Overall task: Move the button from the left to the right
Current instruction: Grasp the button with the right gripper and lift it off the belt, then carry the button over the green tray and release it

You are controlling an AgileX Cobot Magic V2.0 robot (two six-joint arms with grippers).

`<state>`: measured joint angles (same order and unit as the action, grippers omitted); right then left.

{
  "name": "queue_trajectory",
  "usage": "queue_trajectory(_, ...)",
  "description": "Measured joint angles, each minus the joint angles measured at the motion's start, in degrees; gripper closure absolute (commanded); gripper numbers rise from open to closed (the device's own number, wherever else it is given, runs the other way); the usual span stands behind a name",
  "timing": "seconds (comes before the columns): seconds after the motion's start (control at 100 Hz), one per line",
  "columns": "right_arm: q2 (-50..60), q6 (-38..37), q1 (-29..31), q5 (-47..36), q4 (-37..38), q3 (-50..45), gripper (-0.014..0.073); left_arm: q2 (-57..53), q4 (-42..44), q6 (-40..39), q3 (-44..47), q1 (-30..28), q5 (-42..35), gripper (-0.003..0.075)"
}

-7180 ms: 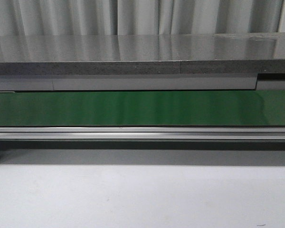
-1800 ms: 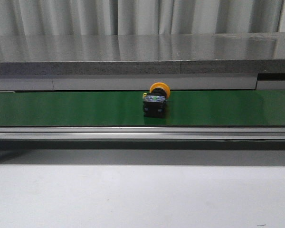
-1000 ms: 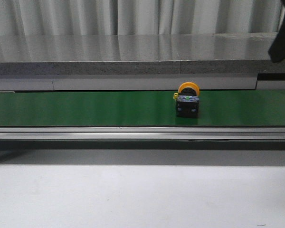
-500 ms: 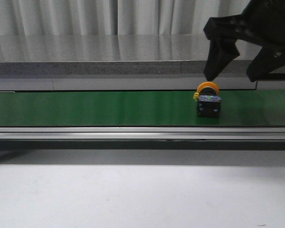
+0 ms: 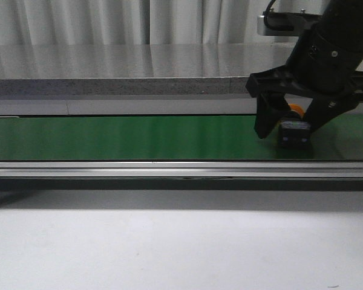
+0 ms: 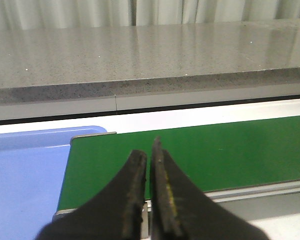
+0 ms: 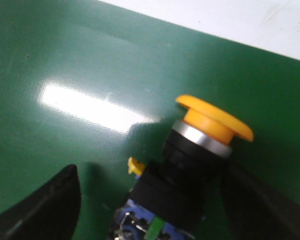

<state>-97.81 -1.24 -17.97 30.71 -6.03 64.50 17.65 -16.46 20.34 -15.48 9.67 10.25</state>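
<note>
The button [image 5: 294, 130] is seen lying on its side on the green belt [image 5: 139, 138], at the right of the front frame, its orange cap turned toward the grey counter [image 5: 139, 66]. It is straddled by the right gripper [image 5: 289, 124], whose jaws are spread apart on either side of it. The left gripper [image 6: 149, 159] is held with jaws together near a blue tray [image 6: 25, 175].

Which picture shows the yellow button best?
The right wrist view: the yellow-capped, black-bodied push-button fills it, lying on the green belt. The front view shows it small, partly hidden. The left wrist view misses it.
</note>
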Motion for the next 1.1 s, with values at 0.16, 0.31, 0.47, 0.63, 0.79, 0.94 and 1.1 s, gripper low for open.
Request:
queue_trajectory(0.16,0.0,0.0,0.0,0.22,0.26,0.05,0.038,0.0,0.0,0.0,0.0,0.0,0.0,0.0715)
queue_trajectory(0.31,0.0,0.0,0.0,0.99,0.72,0.27,0.0389,0.0,0.0,0.0,0.0,0.0,0.0,0.0715)
queue_trajectory(0.47,0.0,0.0,-0.14,5.66,2.04,3.23,0.0389,0.0,0.0,0.0,0.0,0.0,0.0,0.0715)
queue_trajectory(0.63,1.1,0.0,0.72,12.05,7.75,9.45,0.0389,0.0,0.0,0.0,0.0,0.0,0.0,0.0715)
queue_trajectory(0.79,2.28,0.31,5.32,18.08,11.91,16.04,0.0389,0.0,0.0,0.0,0.0,0.0,0.0,0.0715)
queue_trajectory(0.94,2.85,3.06,12.2,20.99,12.81,19.64,0.0389,0.0,0.0,0.0,0.0,0.0,0.0,0.0715)
queue_trajectory(1.1,2.85,5.79,19.79,21.3,12.81,19.94,0.0389,0.0,0.0,0.0,0.0,0.0,0.0,0.0715)
